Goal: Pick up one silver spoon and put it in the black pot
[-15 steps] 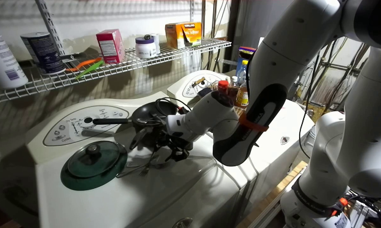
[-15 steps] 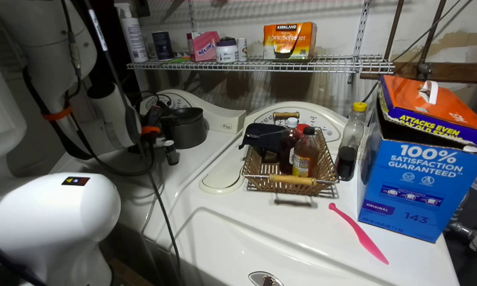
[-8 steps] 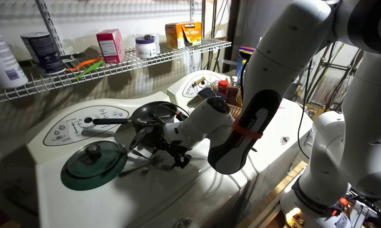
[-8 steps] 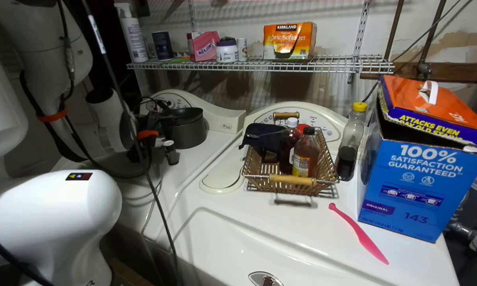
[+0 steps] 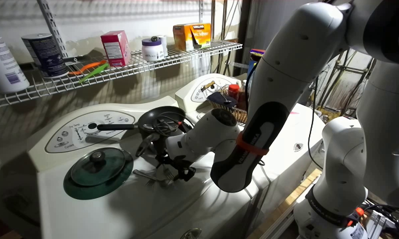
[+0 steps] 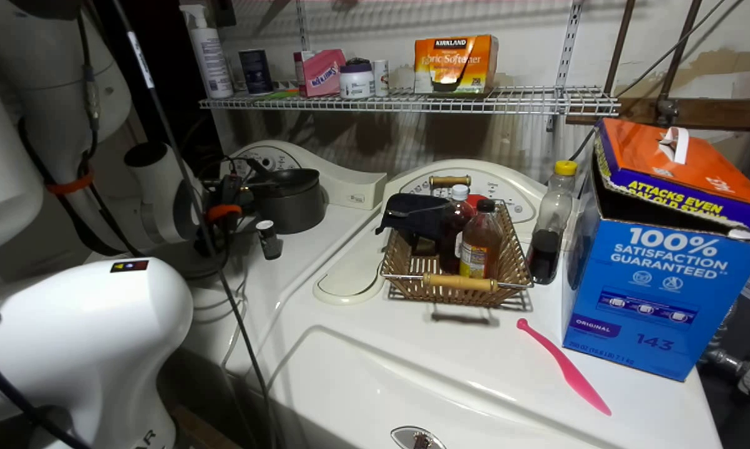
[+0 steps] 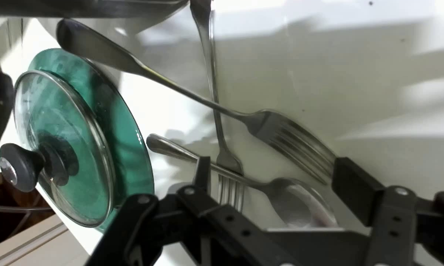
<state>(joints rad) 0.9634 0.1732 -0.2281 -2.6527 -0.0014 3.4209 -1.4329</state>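
Spoon [image 7: 286,199] should be light, stiff metal, nothing fragile. Polished, so probably slippery and apt to swivel in a loose pinch. Best hold, I'd judge: the neck, up-left of the bowl, pads across its narrow width. Bowl's curve would likely roll out; the handle's far end would leave it bowl-heavy. Snag: its handle crosses the head of a fork [image 7: 227,160], seemingly over it, so a low pinch might drag that along. Another fork [image 7: 260,120] lies higher in the wrist view, tines running toward the finger at frame right; touching or not, can't tell.

Gripper [image 7: 277,171]: fingers spread wide, nothing held. Bowl and neck show between them; the frame-left finger hides a bit of the handle.

Looks: silver, shiny, plain oval bowl with a bright glare at lower right, handle slim at the neck and widening to a rounded end. Bowl's lower edge seems cut off by the gripper.

Where: lower centre of the wrist view, on the white top [image 7: 384,92], slanting down-right, handle end just beside the green lid [image 7: 74,118]. Pot [image 6: 297,209] sits left of centre in an exterior view; spoon not in it yet.
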